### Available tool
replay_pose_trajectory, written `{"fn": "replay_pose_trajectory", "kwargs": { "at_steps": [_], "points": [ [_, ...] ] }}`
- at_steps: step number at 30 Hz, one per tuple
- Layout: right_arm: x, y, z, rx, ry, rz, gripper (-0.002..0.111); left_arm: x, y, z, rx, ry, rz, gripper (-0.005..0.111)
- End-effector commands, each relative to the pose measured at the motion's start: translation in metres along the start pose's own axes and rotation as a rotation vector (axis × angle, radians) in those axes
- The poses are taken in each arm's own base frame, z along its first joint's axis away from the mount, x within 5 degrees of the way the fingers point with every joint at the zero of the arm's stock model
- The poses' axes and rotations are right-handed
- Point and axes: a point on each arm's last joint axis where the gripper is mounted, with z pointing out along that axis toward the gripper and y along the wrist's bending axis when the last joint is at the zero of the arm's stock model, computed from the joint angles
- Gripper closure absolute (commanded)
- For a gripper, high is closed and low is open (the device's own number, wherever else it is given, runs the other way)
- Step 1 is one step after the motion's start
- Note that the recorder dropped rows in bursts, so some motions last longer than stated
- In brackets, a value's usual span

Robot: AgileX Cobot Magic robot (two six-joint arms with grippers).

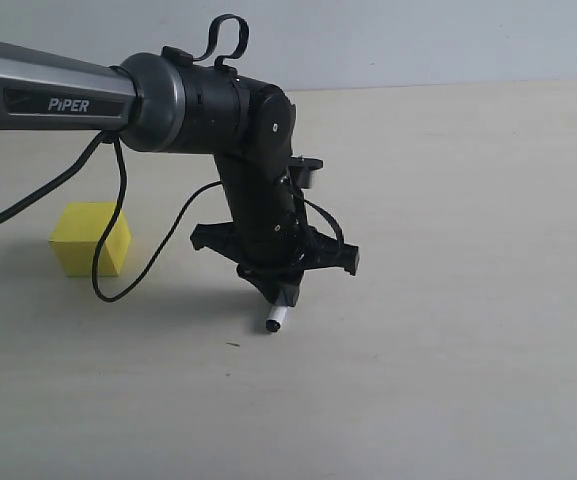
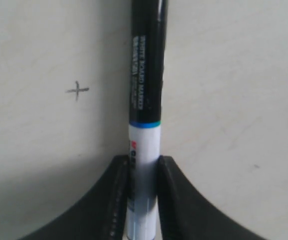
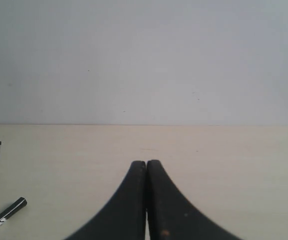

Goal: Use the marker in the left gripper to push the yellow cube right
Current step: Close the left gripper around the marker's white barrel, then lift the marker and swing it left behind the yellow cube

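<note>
At the left of the exterior view, the yellow cube point(image 1: 90, 238) sits on the pale table point(image 1: 448, 330). Nothing is touching it. Further right, well apart from the cube, the left gripper point(image 1: 280, 282) points down with its fingers clamped on the white barrel of the marker point(image 1: 275, 320). The pen's end sticks out below the gripper, close to the table top, but whether it touches cannot be told. The right gripper point(image 3: 146, 167) shows only in its own wrist view, and its fingers are pressed together on nothing.

The step in hand looks like positioning rather than pushing. The marker stands on the cube's right, which is the wrong side for a push to the right. The next move probably calls for carrying the marker over or round the cube to its left face. From there it would be lowered beside that face and swept to the right.
</note>
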Motion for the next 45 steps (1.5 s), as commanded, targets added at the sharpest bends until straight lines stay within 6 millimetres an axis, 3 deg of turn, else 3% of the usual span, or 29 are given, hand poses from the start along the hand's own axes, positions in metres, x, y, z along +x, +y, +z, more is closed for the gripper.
{"fn": "replay_pose_trajectory", "kwargs": {
  "at_steps": [1, 5, 21, 24, 28, 32, 35, 39, 42, 45],
  "points": [
    [0.001, 0.000, 0.000, -0.001, -0.008, -0.002, 0.108, 0.001, -0.002, 0.003, -0.003, 0.007, 0.012, 0.088],
    [0.001, 0.000, 0.000, -0.001, -0.008, -0.002, 0.108, 0.001, -0.002, 0.003, -0.004, 0.011, 0.012, 0.079],
    [0.001, 0.000, 0.000, -0.001, -0.008, -0.002, 0.108, 0.002, -0.002, 0.003, -0.002, 0.023, 0.008, 0.079],
    [0.001, 0.000, 0.000, -0.001, -0.008, -0.002, 0.108, 0.002, -0.002, 0.006, -0.004, 0.029, 0.006, 0.084],
    [0.001, 0.000, 0.000, -0.001, -0.008, -0.002, 0.108, 0.003, -0.001, 0.014, -0.006, 0.049, 0.027, 0.106],
    [0.001, 0.000, 0.000, -0.001, -0.008, -0.002, 0.108, 0.003, -0.002, 0.009, 0.000, 0.046, 0.065, 0.107],
    [0.001, 0.000, 0.000, -0.001, -0.008, -0.002, 0.108, 0.001, -0.003, -0.018, 0.005, 0.005, 0.141, 0.107],
    [0.001, 0.000, 0.000, -0.001, -0.008, -0.002, 0.108, -0.001, 0.002, -0.087, -0.082, -0.064, 0.437, 0.107],
    [0.001, 0.000, 0.000, -0.001, -0.008, -0.002, 0.108, 0.010, 0.009, -0.139, -0.122, -0.110, 0.715, 0.107],
    [0.001, 0.000, 0.000, -0.001, -0.008, -0.002, 0.108, 0.017, 0.027, -0.180, -0.143, -0.174, 0.837, 0.107]
  ]
}}
